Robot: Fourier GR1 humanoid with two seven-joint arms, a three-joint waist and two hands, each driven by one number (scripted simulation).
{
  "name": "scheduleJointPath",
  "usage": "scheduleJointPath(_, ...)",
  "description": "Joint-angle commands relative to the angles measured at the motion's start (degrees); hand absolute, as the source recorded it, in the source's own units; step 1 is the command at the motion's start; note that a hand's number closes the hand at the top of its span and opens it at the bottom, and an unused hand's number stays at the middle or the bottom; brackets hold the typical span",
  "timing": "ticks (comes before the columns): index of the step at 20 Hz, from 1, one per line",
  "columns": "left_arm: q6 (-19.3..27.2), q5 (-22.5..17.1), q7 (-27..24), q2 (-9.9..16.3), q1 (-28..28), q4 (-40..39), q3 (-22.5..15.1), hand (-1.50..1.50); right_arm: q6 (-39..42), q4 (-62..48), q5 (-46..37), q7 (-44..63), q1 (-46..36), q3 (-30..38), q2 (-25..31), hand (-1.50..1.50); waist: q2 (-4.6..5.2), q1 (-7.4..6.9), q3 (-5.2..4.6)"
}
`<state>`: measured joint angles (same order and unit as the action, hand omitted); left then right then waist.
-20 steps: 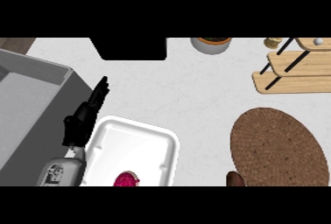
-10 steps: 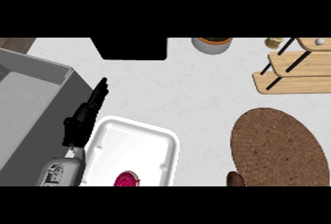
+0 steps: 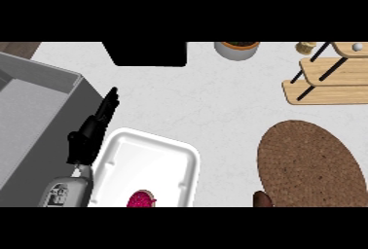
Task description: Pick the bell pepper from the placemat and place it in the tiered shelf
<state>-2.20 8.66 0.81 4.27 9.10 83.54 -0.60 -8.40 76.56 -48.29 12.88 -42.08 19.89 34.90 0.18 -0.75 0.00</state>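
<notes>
The round brown woven placemat (image 3: 313,163) lies at the lower right, and its visible surface is bare. A small dark reddish-brown rounded thing (image 3: 262,199) pokes in at the bottom edge by the mat's left rim; I cannot tell what it is. The wooden tiered shelf (image 3: 332,80) with black rods stands at the upper right. My left hand (image 3: 92,132) rests at the left between the grey open box and a white tray, fingers straight and pointing up, holding nothing. My right hand does not show.
A white tray (image 3: 147,163) at the lower middle holds a magenta item (image 3: 141,200) at its near edge. A grey open box (image 3: 36,112) fills the left. A black block (image 3: 147,53), a small pot (image 3: 237,48) and a small jar (image 3: 307,46) stand along the back.
</notes>
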Motion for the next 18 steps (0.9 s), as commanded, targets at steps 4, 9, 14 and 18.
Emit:
scheduleJointPath(4,0.84,-0.14,-0.06,-0.05,4.16,-3.49,1.70,0.00,-5.07,-7.17,12.14,-7.40,-3.55,7.45,-3.57,1.50,0.07,0.54,0.04)
scheduleJointPath(9,-0.93,-0.39,-0.56,0.03,-0.19,-0.92,0.14,0.00,-7.83,-20.97,15.11,-16.44,-8.01,9.26,-0.22,1.50,0.07,-0.23,0.03)
scheduleJointPath(14,0.56,1.21,-0.83,-1.08,0.57,-1.09,-0.88,0.00,-12.15,-29.17,15.83,-22.14,-9.79,8.69,-0.19,1.50,0.05,-0.08,0.02)
scheduleJointPath(18,0.46,1.10,0.09,-1.30,-1.11,1.13,-1.45,0.00,-15.10,-32.13,6.06,-12.62,-7.24,6.95,6.62,1.50,0.26,-0.42,-0.01)
